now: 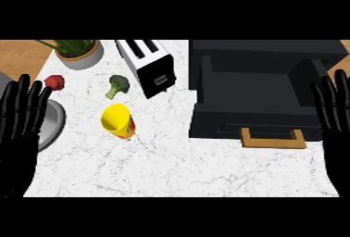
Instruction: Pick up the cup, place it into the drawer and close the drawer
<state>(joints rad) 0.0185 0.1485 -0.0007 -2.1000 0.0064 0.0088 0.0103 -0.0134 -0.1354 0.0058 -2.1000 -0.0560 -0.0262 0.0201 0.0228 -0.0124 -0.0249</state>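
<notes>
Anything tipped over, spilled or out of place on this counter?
Nothing spilled or damaged. The yellow cup stands on the counter. The drawer is open. The broccoli lies loose beside the toaster. Both hands, left and right, rest open at the edges.

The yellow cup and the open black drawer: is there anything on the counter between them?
No. In the head view, only bare white counter lies between the yellow cup and the drawer. The toaster stands farther back.
</notes>
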